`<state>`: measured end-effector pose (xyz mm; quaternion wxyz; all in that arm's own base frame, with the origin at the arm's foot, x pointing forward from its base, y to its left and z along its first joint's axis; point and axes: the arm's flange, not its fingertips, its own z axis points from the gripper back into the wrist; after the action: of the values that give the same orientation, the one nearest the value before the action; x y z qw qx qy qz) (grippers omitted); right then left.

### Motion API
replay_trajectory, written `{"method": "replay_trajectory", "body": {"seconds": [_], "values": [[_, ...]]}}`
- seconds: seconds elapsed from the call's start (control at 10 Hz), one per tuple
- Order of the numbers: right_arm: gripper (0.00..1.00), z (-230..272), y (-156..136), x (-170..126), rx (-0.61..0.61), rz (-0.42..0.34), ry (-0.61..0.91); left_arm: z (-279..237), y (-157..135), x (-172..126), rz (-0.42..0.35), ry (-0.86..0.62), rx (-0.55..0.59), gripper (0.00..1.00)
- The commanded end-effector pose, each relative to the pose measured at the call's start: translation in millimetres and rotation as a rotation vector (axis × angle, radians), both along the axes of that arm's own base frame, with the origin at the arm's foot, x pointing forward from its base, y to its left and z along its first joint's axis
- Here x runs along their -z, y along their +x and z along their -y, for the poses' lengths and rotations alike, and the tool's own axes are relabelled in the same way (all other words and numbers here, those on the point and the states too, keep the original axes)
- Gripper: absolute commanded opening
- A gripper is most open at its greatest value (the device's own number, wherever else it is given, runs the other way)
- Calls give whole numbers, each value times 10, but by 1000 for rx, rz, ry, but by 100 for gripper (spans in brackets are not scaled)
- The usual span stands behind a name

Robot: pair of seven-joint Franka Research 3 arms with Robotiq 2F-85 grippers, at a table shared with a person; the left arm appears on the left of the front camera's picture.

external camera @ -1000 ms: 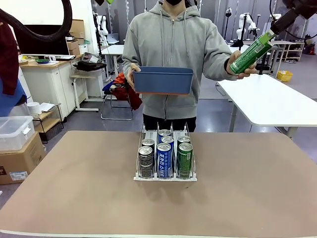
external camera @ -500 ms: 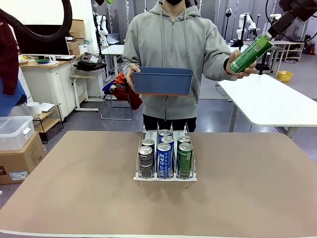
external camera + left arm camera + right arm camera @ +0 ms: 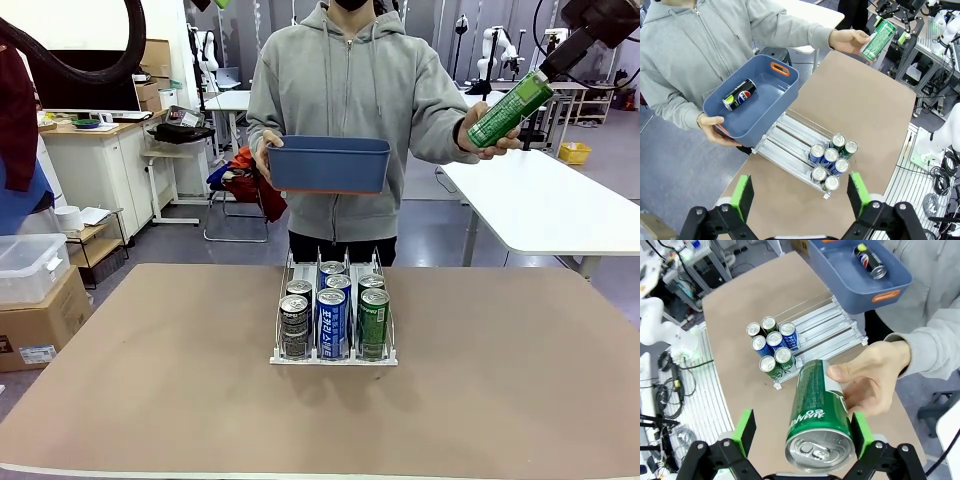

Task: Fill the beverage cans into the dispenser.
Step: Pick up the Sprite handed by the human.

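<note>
Right wrist view: a person's hand is holding a slim green aluminium can top-first, lengthwise between the green pads of the open right end effector, bottom centre.

From where I stand, the brown table sits in the middle of a workshop-like room with a smooth grey floor. Left of the table, a cardboard box rests on the floor with a clear plastic tub on top. Beyond that, a white cabinet carries a dark screen. Behind the table's far edge stands a chair heaped with red and orange clothes. To the far right is a long white table, with a yellow bin beyond it.
</note>
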<state>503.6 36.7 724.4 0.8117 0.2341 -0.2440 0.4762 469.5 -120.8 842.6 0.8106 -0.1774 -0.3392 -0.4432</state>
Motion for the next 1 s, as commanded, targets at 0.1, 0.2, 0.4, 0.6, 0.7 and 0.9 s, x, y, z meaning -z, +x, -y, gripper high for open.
{"method": "replay_trajectory", "body": {"seconds": [0.1, 0.2, 0.4, 0.6, 0.7, 0.9], "values": [[100, 0, 0, 0, 0, 0, 0, -13, 3, -28, -4, 0, 6, 100], [40, 18, -38, 23, 16, -50, 11, -13, 3, -28, -4, 0, 6, 100], [0, 36, -35, 38, 21, -62, 27, -13, 3, -28, -4, 0, 6, 100], [0, 63, -24, 39, 21, -68, 48, -13, 3, -28, -4, 0, 6, 100], [0, 71, -38, 38, 20, -68, 59, -13, 3, -28, -4, 0, 6, 100], [0, 103, -39, 34, 11, -52, 81, -13, 3, -28, -4, 0, 6, 100]]}}
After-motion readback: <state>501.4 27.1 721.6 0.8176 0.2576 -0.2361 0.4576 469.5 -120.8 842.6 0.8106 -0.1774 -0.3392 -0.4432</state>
